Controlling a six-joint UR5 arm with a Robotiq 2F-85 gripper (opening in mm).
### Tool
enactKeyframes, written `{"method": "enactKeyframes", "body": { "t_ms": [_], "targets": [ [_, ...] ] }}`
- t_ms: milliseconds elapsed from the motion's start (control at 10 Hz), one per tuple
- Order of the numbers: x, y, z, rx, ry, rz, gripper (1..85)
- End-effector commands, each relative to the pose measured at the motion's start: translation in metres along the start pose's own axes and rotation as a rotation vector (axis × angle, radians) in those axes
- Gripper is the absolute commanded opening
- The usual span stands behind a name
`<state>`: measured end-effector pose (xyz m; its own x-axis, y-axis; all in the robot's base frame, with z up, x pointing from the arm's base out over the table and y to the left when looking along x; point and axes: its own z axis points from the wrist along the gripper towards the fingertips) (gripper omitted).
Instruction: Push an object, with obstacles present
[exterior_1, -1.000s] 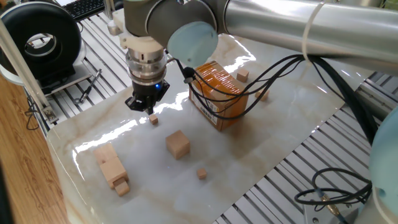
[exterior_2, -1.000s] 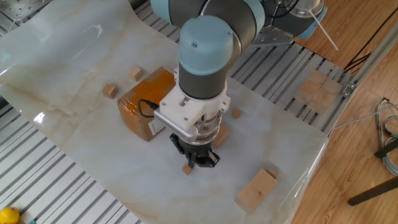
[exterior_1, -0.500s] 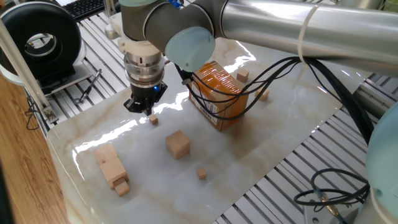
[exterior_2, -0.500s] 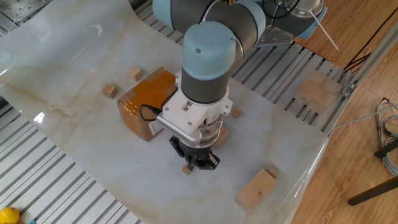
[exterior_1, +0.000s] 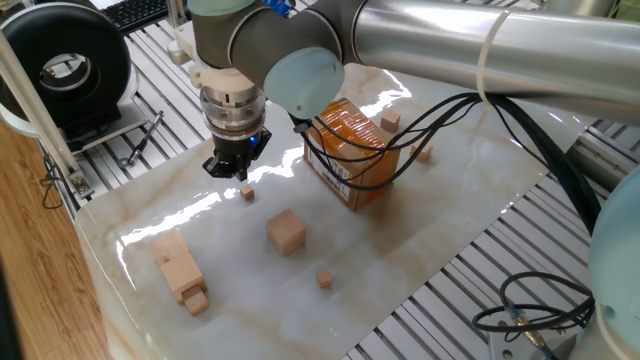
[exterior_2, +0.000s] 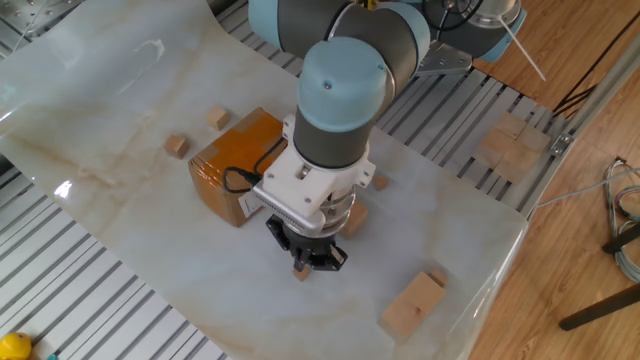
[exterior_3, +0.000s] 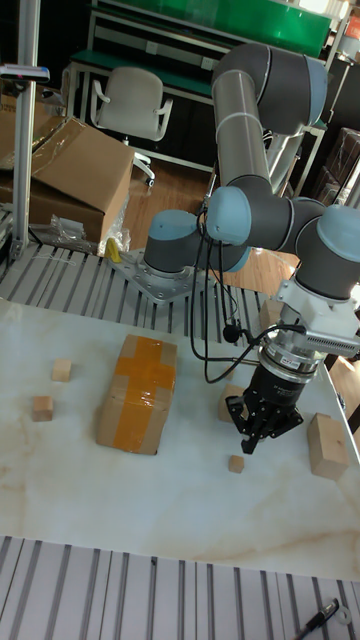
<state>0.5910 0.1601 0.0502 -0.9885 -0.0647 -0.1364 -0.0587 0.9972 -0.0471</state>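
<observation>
The object, a tiny light-wood cube (exterior_1: 247, 193) (exterior_2: 300, 271) (exterior_3: 236, 463), lies on the white marble table (exterior_1: 440, 215). My gripper (exterior_1: 237, 176) (exterior_2: 305, 262) (exterior_3: 248, 447) points straight down just beside it, fingers together with nothing between them, the tip low over the table. Whether it touches the cube I cannot tell. The obstacles are the brown taped cardboard box (exterior_1: 350, 150) (exterior_2: 235, 165) (exterior_3: 137, 393), a mid-sized wood cube (exterior_1: 286, 232) (exterior_3: 232, 400), long stacked wood blocks (exterior_1: 180, 268) (exterior_2: 412, 303) (exterior_3: 326, 445) and small cubes (exterior_1: 324, 280) (exterior_2: 177, 146) (exterior_3: 62, 370).
Two more small cubes (exterior_1: 390, 122) (exterior_1: 422, 153) lie behind the box. The marble slab rests on slatted aluminium rails (exterior_1: 470, 270). A black spool (exterior_1: 75, 65) stands off the table's far-left corner. Cables (exterior_1: 440, 120) hang from the arm over the box.
My gripper has shifted only slightly, staying next to the tiny cube. The cube and the obstacles lie where they were.
</observation>
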Motion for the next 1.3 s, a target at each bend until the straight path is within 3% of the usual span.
{"method": "enactKeyframes", "body": {
  "t_ms": [0, 100, 500, 800, 1000, 1200],
  "targets": [
    [0.011, -0.012, 0.005, 0.026, 0.028, 0.008, 1.3],
    [0.018, -0.013, 0.006, 0.011, 0.029, 0.010, 1.3],
    [0.021, -0.004, 0.006, -0.026, 0.036, 0.030, 1.3],
    [0.031, -0.003, 0.021, -0.027, 0.032, 0.038, 1.3],
    [0.027, 0.004, 0.027, -0.032, 0.010, 0.056, 1.3],
    [0.034, 0.003, 0.026, -0.027, 0.036, 0.065, 1.3]
  ]
}}
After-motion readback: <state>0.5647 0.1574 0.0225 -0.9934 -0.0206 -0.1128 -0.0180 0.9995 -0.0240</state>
